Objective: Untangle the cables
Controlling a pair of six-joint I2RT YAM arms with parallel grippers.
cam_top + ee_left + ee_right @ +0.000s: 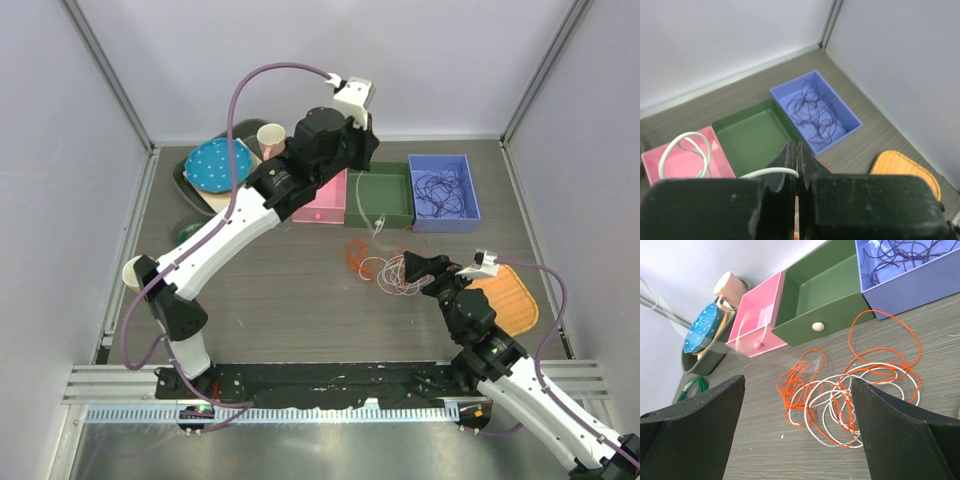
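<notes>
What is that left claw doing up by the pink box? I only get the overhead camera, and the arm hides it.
Observer: Its wrist camera shows the left gripper shut on a white cable.
Operator: Where does that cable lead?
Observer: Its loop hangs over the pink box.
Operator: And the right claw?
Observer: The right gripper is open and empty; the orange and white tangle lies just ahead of it.
</notes>
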